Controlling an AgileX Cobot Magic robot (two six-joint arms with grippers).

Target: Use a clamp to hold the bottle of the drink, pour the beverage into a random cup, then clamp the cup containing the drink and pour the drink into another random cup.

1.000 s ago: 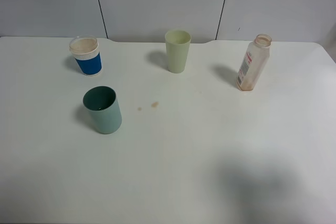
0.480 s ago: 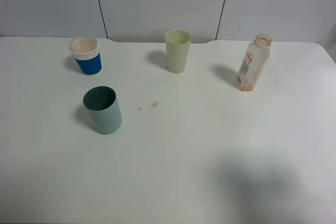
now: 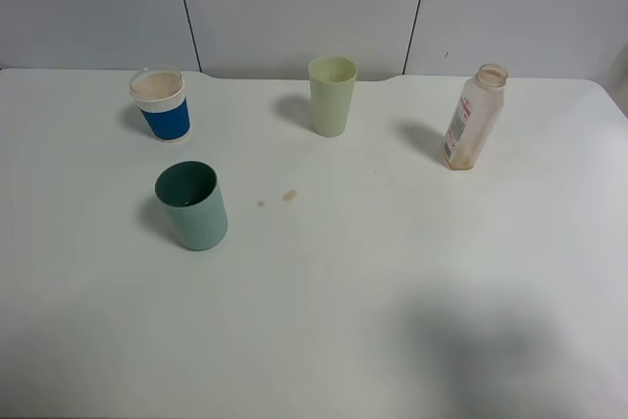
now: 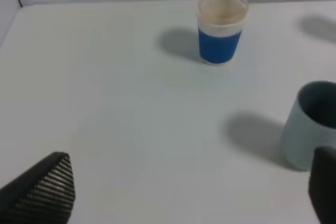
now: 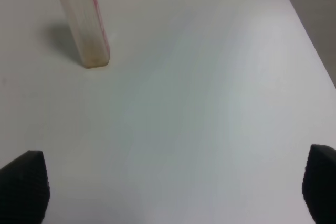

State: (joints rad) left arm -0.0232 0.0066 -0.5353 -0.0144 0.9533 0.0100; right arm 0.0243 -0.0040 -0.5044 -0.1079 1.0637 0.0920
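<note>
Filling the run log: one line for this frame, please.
left gripper: open, empty | right gripper: open, empty | bottle: upright, looks drained | blue-banded cup: upright | teal cup: upright | brown drips: on table

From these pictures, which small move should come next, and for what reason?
Probably none beyond keeping both arms back. The bottle stands upright and looks drained, only brown-stained. The blue-banded cup is upright beside the teal cup; what either holds is hard to tell. The left gripper and right gripper are open, holding nothing.
</note>
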